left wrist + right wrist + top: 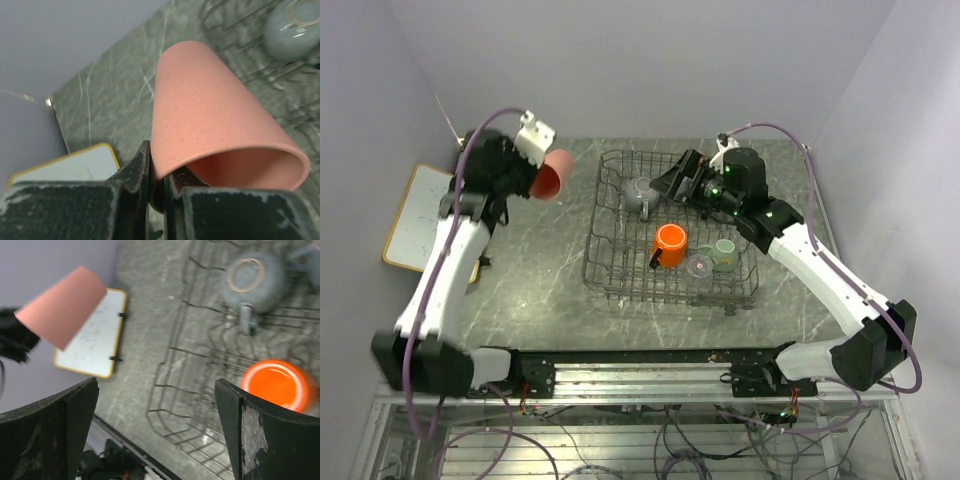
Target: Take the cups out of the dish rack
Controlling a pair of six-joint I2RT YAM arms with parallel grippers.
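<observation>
Above the grey stone surface, left of the grey wire dish rack, my left claw pinches the pink tapered tumbler by its rim. It looks light, stiff and probably slick. My right claw gapes empty over the rack.

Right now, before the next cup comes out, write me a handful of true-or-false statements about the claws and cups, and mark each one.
1. The left claw is shut on the pink tumbler. True.
2. The pink tumbler is inside the dish rack. False: it is held in the air to the left of the rack, above the table.
3. The right claw is shut on the orange mug. False: its jaws are wide apart and empty, and the mug sits in the rack.
4. A white board lies on the table to the left of the rack. True.
</observation>
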